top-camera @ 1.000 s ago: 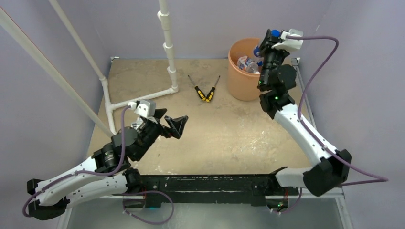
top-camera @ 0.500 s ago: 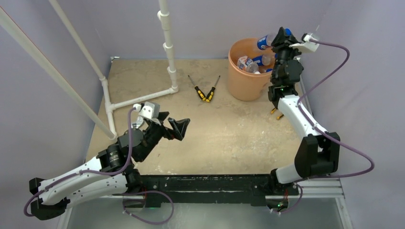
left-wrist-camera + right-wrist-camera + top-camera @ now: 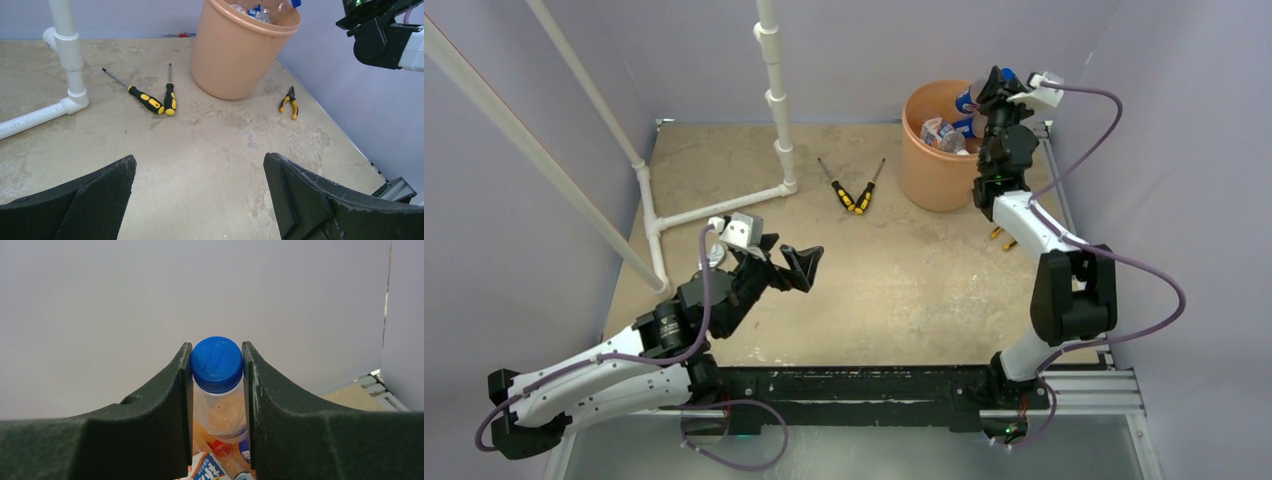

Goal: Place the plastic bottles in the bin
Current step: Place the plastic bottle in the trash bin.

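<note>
With the right gripper (image 3: pixel 216 352), pinched one plastic bottle (image 3: pixel 220 410) by its blue cap, above the single orange bin (image 3: pixel 929 175). Showed more bottles (image 3: pixel 939 130) inside the bin, too jumbled to count. Held the left gripper (image 3: pixel 200 165) spread wide and empty over the table (image 3: pixel 210 140). Counted there: two yellow-and-black screwdrivers (image 3: pixel 157 100), handles touching, left of the bin; one pair of pliers (image 3: pixel 290 102) to its right.

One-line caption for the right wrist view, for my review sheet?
Right gripper shut on a blue-capped clear bottle near its cap, more bottles visible beyond it.
</note>
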{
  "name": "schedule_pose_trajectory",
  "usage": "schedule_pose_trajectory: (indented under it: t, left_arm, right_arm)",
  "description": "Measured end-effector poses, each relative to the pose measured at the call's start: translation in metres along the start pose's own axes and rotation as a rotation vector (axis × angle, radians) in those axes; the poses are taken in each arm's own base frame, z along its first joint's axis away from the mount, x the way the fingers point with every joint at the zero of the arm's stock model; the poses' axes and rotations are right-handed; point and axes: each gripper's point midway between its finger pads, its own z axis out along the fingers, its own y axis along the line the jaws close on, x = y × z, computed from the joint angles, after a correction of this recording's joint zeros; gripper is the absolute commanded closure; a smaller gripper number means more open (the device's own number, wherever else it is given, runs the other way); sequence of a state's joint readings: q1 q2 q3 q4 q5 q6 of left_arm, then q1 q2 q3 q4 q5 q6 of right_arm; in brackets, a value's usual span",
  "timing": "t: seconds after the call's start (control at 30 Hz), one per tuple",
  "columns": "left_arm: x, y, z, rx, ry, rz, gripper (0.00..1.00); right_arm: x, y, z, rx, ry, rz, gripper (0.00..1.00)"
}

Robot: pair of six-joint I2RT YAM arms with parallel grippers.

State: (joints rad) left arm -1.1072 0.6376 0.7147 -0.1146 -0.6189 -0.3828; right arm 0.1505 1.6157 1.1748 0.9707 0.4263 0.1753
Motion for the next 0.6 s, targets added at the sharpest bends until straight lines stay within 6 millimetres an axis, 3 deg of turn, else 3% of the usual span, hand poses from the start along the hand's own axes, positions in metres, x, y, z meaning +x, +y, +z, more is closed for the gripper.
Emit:
schedule_pose_trajectory:
  t: [0.27,0.5,0.6]
  left_arm:
    - [0.009,0.001,0.003,-0.007,0.022,0.017,0.01]
    - [0.008,0.001,0.003,-0.009,0.017,0.013,0.01]
    - [0.008,0.001,0.003,-0.009,0.018,0.013,0.01]
  right_arm:
    - [0.03,0.004,-0.009,-0.058,0.048,0.014,0.99]
    - [0.044,0.005,-0.017,-0.082,0.083,0.022,0.5]
    - [0.047,0.005,-0.018,-0.087,0.096,0.024,0.38]
